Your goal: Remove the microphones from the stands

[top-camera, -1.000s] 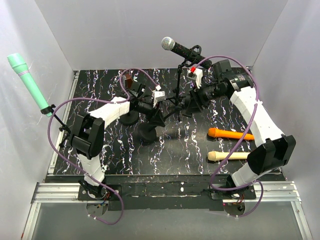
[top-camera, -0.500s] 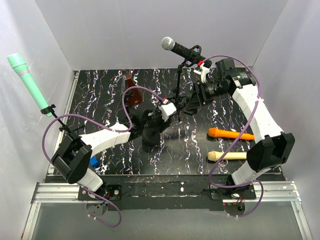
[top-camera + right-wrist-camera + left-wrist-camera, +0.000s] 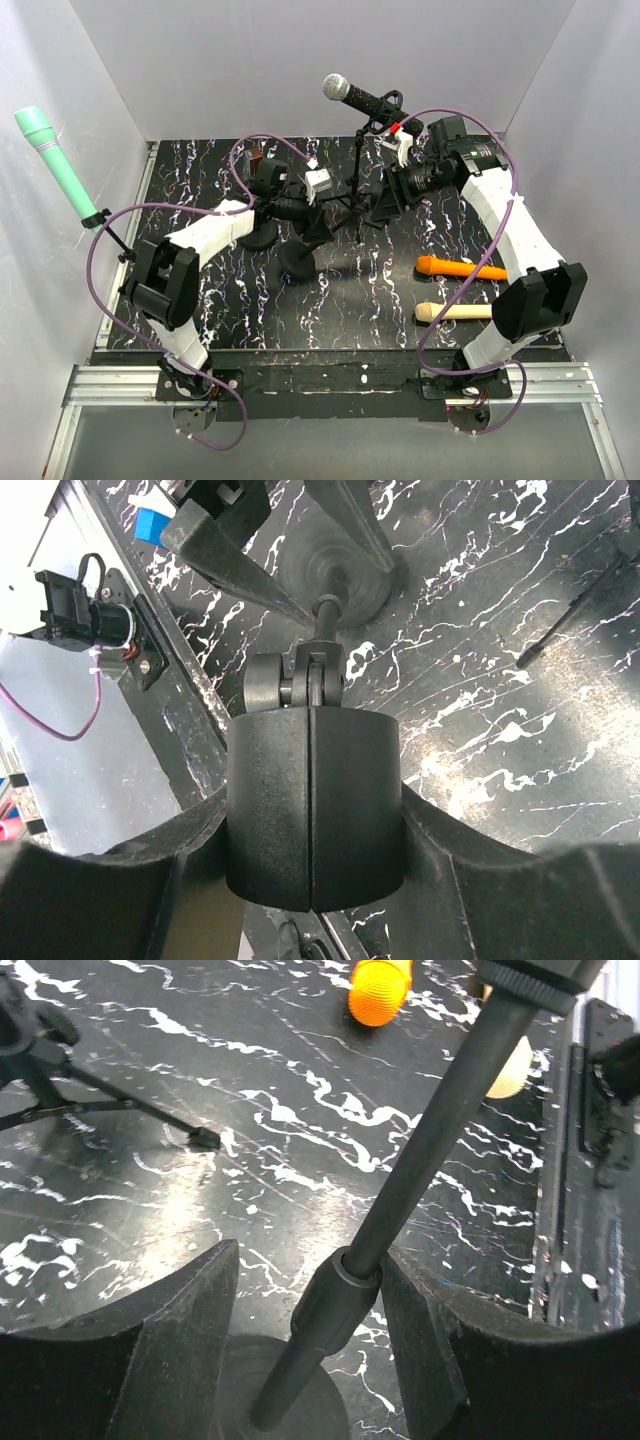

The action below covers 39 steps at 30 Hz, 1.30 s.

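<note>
A black microphone (image 3: 313, 810) clip shows as a thick cylinder on top of a stand, with my right gripper (image 3: 313, 812) shut on its two sides. The stand's thin pole (image 3: 425, 1140) runs down to a round black base (image 3: 330, 565). In the top view the right gripper (image 3: 388, 198) is at mid-table and the base (image 3: 298, 265) sits nearer me. My left gripper (image 3: 310, 1260) straddles the pole low down at its collar. Its right finger (image 3: 430, 1340) touches the collar and a gap remains on the left, so it is open. From above the left gripper (image 3: 312, 222) is just above the base.
A silver-headed black mic (image 3: 350, 95) sits on a tripod stand (image 3: 357, 190) at the back. A green mic (image 3: 55, 165) stands clipped at the far left. An orange mic (image 3: 460, 267) and a cream mic (image 3: 455, 312) lie at the right. A second round base (image 3: 262, 235) is beside the left arm.
The left arm swung forward and right half a second ago, then came back toward the stand pole. The right gripper stayed about where it was, still on the black microphone clip.
</note>
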Motion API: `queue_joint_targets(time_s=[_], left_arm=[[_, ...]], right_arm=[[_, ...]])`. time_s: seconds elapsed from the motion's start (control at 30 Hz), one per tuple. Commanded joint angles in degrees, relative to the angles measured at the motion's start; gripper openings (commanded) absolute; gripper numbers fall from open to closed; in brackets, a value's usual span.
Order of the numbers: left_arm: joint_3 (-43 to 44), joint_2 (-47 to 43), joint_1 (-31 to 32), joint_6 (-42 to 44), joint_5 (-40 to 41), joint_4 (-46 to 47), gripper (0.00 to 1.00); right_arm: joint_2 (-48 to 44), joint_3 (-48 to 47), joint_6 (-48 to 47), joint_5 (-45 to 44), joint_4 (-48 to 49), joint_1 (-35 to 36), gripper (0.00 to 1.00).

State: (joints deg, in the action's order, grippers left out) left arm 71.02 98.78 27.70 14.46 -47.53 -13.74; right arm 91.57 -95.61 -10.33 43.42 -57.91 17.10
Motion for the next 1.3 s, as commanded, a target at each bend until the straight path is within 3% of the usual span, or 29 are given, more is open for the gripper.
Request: queue_joint_targets(time_s=[0.0, 0.2, 0.27, 0.33, 0.37, 0.43, 0.5, 0.53, 0.57, 0.67, 0.73, 0.77, 0.83, 1.1, 1.27], left_arm=[[6.4, 2.5, -0.3, 10.0, -13.8, -13.0, 0.55], [14.6, 9.3, -0.4, 23.6, -16.7, -28.9, 0.35], [13.8, 9.1, -0.3, 24.2, -15.8, -28.2, 0.20], [10.4, 7.0, 0.2, 20.0, -12.6, -20.9, 0.07], [6.9, 5.0, 0.9, 16.8, -9.4, -14.9, 0.00], [-2.7, -1.3, 3.5, 7.2, 4.6, 3.6, 0.00], [-13.5, -8.7, 9.9, 1.4, 37.1, 27.1, 0.00], [-16.2, -10.0, 13.7, 1.1, 46.6, 33.6, 0.00], [-15.4, -9.8, 15.0, 0.7, 50.1, 34.2, 0.00], [-9.1, -5.9, 15.5, -7.1, 49.2, 25.7, 0.00], [-7.9, -4.8, 15.5, -10.5, 47.5, 24.3, 0.20], [-8.4, -5.2, 15.5, -10.2, 44.2, 25.0, 0.34], [-8.4, -5.7, 15.5, -9.6, 40.7, 24.7, 0.46], [-10.5, -10.4, 15.4, -5.1, 33.7, 21.1, 0.72], [-10.0, -14.7, 14.2, -2.0, 32.8, 14.1, 0.74]], right_arm=[[-0.6, -2.5, -0.5, 3.6, 0.6, 0.2, 0.01], [-0.4, -3.2, -0.4, 2.7, 0.8, 0.2, 0.01], [-0.7, -3.2, 0.1, 2.6, 0.9, 0.1, 0.01], [-0.8, -3.2, 2.0, 2.4, 1.3, 0.2, 0.01], [-1.0, -3.3, 3.6, 2.2, 1.6, 0.2, 0.01], [-1.2, -3.4, 7.9, 1.4, 2.4, 0.1, 0.01], [-1.8, -3.2, 13.4, 1.6, 3.3, 0.1, 0.01], [-2.0, -3.0, 16.0, 1.6, 3.5, 0.3, 0.01], [-2.2, -3.0, 17.4, 1.4, 3.6, 0.6, 0.01], [-3.1, -4.1, 15.0, -1.7, 2.9, 2.5, 0.01], [-3.1, -6.1, 12.4, -4.0, 1.5, 3.4, 0.01], [-3.1, -7.5, 11.5, -5.2, 0.8, 3.7, 0.01], [-2.9, -9.8, 8.9, -7.9, -1.0, 4.3, 0.01], [-3.6, -12.5, 0.2, -16.8, -3.3, 7.5, 0.01], [-3.8, -14.7, -5.2, -21.2, -4.9, 13.5, 0.01]])
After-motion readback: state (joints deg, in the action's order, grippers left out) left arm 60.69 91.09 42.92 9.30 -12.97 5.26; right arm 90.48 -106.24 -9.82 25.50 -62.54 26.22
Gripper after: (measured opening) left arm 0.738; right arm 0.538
